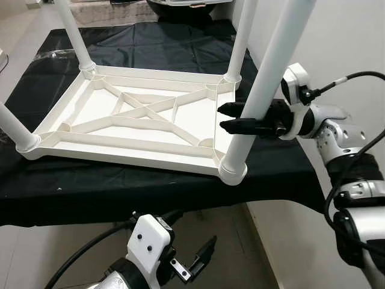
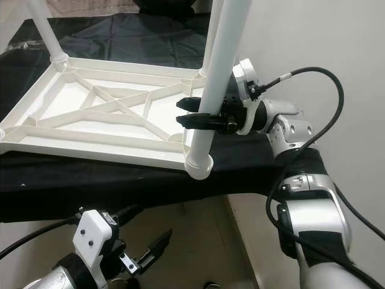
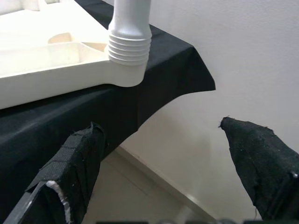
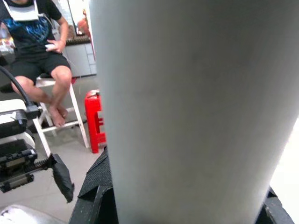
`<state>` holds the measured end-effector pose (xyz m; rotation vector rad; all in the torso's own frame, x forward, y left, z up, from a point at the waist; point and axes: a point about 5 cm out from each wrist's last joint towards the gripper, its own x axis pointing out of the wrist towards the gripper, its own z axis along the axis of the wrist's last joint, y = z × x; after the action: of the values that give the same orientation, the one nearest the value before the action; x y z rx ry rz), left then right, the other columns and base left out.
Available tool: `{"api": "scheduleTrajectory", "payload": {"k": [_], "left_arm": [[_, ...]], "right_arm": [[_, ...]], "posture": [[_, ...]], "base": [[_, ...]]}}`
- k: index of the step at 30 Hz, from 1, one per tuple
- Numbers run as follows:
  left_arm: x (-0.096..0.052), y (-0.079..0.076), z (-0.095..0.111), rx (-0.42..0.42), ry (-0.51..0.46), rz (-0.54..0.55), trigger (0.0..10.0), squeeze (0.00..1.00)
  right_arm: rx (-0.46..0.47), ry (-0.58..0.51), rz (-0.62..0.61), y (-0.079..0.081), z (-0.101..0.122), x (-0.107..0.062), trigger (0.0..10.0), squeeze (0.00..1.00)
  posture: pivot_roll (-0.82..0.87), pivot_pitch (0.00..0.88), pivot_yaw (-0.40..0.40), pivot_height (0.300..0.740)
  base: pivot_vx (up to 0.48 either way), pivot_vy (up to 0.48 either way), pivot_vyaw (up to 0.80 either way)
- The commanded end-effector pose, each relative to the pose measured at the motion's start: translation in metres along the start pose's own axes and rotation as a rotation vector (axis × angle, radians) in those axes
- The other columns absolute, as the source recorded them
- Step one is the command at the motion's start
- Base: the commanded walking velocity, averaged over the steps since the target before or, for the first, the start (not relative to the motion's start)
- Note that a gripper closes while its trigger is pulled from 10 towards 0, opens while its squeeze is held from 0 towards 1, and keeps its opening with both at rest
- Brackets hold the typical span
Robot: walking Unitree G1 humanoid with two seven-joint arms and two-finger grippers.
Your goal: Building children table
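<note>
White plastic makes up the little table top (image 1: 129,123), which lies upside down on the black cloth (image 1: 150,42) over the counter (image 1: 120,195). Four white legs stand up from its corners. The near right leg (image 1: 264,84) sits in its socket (image 1: 233,170) right at the counter's edge, beside the pale wall (image 1: 325,36).

That corner is the worry. If the arm pushes sideways too hard, the whole table top could slide on the smooth cloth and tip off the edge. If the leg is not screwed in straight, it may lean or pop out when let go.

The right arm reaches in from the wall side, bent at the elbow. Its right tool (image 1: 231,118) is level, with the two black fingers clenched around the near right leg, a little above the socket.

The left arm is held out in front of the counter's front edge. Its left tool (image 3: 177,172) is spread wide and holds nothing, pointing nearly level, tipped slightly down.
</note>
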<state>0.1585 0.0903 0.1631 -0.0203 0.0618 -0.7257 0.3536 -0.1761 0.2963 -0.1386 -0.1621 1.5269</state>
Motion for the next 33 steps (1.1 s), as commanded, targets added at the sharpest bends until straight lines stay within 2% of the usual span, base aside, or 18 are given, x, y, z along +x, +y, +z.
{"api": "scheduleTrajectory", "payload": {"k": [1, 10, 19, 33], "left_arm": [[-0.001, -0.001, -0.006, -0.002, 0.025, -0.002, 10.0, 0.0], [0.0, -0.004, -0.008, -0.003, 0.025, -0.008, 10.0, 0.0], [-0.001, -0.007, -0.01, 0.003, 0.025, -0.015, 10.0, 0.0], [0.001, -0.01, -0.01, 0.003, 0.022, -0.017, 10.0, 0.0]], "right_arm": [[0.009, 0.038, 0.005, 0.001, -0.005, -0.001, 10.0, 0.0], [-0.041, 0.041, 0.005, -0.002, -0.001, 0.001, 10.0, 0.0], [-0.039, 0.071, 0.043, -0.001, -0.008, 0.01, 10.0, 0.0], [-0.045, 0.095, 0.044, -0.004, -0.01, 0.015, 10.0, 0.0]], "posture": [[0.08, 0.228, -0.041, 0.74], [0.08, 0.215, -0.044, 0.74], [0.08, 0.207, -0.047, 0.74], [0.08, 0.217, -0.059, 0.74]], "base": [[0.0, 0.0, 0.0], [0.0, 0.0, 0.0], [0.0, 0.0, 0.0], [0.0, 0.0, 0.0]]}}
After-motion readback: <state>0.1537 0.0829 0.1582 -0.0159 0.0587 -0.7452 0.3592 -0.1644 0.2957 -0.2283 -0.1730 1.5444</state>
